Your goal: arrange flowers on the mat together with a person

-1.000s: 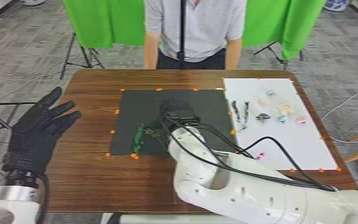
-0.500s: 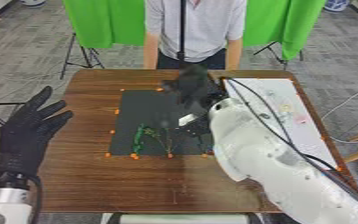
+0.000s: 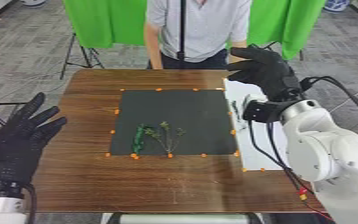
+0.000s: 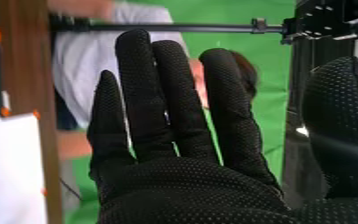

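Head view, left to right. At the left edge, the left hand (image 3: 23,142) is spread and holds nothing. Near the centre, a leafy green stem (image 3: 138,140) and, just beside it to the right, a branching sprig (image 3: 167,139) lie at the lower part of the dark mat (image 3: 167,109). At right, slender stems (image 3: 235,108) lie on the white sheet (image 3: 249,151). At upper right, the right hand (image 3: 266,72) is raised beyond them, empty; the right wrist view shows its fingers straight and slightly parted, its thumb well out. Step in hand, as judged: a pause between placements, the arrangement begun but sparse. The next move calls for another piece from the sheet, by person or robot, set near the pair without disturbing the sprig's fine branches.
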